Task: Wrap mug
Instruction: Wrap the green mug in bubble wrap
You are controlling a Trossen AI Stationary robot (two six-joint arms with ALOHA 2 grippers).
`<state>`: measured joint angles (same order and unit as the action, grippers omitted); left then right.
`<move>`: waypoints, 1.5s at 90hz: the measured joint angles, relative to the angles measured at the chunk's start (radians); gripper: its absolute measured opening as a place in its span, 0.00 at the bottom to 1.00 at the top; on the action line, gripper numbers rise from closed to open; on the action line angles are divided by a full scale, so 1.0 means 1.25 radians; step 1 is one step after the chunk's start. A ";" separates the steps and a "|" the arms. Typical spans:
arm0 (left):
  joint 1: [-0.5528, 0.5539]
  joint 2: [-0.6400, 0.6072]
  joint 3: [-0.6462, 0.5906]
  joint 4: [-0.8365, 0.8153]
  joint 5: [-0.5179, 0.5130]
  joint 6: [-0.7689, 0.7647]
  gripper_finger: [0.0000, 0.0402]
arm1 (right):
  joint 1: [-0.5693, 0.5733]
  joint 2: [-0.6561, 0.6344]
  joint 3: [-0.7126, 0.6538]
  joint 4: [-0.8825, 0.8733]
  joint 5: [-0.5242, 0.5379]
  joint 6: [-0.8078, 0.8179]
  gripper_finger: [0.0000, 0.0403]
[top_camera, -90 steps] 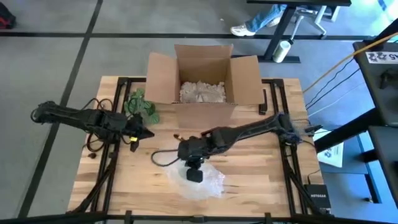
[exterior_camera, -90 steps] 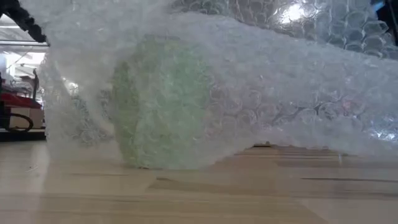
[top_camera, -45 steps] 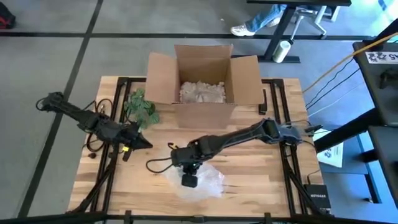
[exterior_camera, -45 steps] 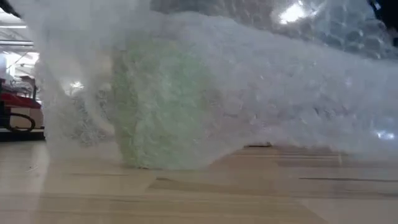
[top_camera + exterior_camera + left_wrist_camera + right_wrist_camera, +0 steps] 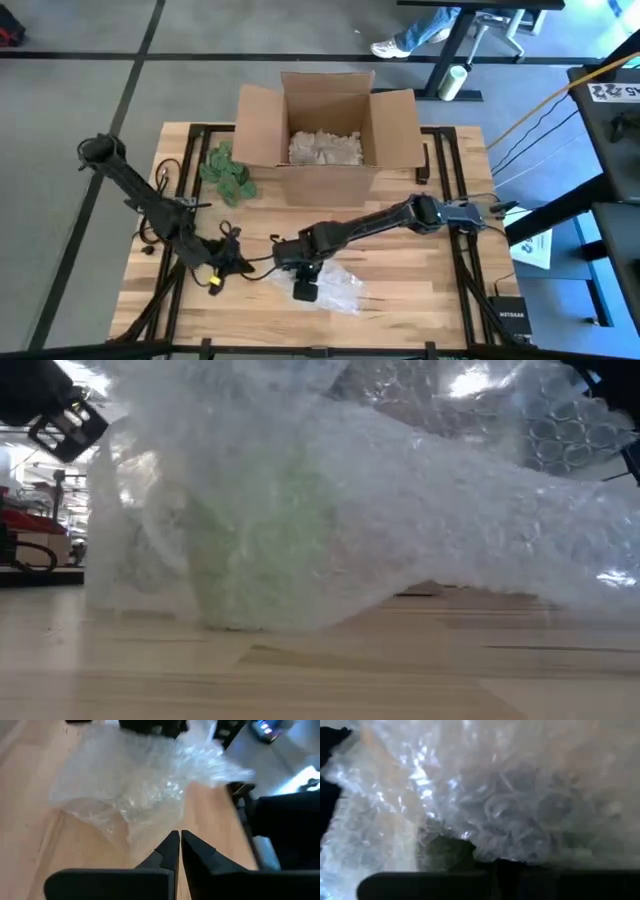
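Observation:
A pale green mug (image 5: 262,540) stands on the wooden table under a sheet of clear bubble wrap (image 5: 340,292) that covers it and trails toward the table's right (image 5: 520,530). My right gripper (image 5: 303,287) sits on top of the bundle, shut on the wrap. The wrap (image 5: 520,795) fills its wrist view and hides its fingertips. My left gripper (image 5: 240,266) is shut just left of the bundle. Its tips (image 5: 176,837) point at the wrap's near edge (image 5: 135,827), touching nothing that I can see. My right gripper holds the bubble wrap from above, over the mug (image 5: 312,280). The wrap itself hides the fingers, so the part held and the number of layers cannot be told. The sheet is pulled up over the mug, and its right end (image 5: 560,575) lies on the table.
An open cardboard box (image 5: 325,130) with pale filler stands at the table's far middle. A green leafy thing (image 5: 226,172) lies to its left. A black cable (image 5: 262,262) runs between the grippers. A person's feet (image 5: 400,42) show beyond the table.
My left gripper has swung from the table's left side toward the near edge and right, ending beside the bundle. My right gripper has moved a little left and nearer with the wrap, and the sheet now sits bunched higher over the mug's left side.

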<state>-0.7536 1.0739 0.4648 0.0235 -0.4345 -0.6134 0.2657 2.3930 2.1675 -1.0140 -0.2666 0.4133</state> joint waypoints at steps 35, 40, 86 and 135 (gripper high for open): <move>0.003 0.185 0.000 0.290 -0.097 0.130 0.00 | 0.000 0.001 -0.001 0.058 -0.011 -0.013 0.00; 0.003 0.186 0.000 0.336 -0.107 0.175 0.00 | 0.001 0.001 -0.001 0.063 -0.011 -0.017 0.00; 0.003 0.187 0.055 0.368 -0.146 0.280 0.00 | 0.001 0.001 -0.001 0.076 -0.011 -0.027 0.00; 0.031 0.305 0.084 0.341 -0.026 0.135 0.00 | 0.001 0.001 -0.001 0.102 -0.009 -0.029 0.00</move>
<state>-0.7145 1.4555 0.5699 0.4501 -0.4664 -0.4442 0.2668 2.3939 2.1662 -0.8867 -0.2783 0.3771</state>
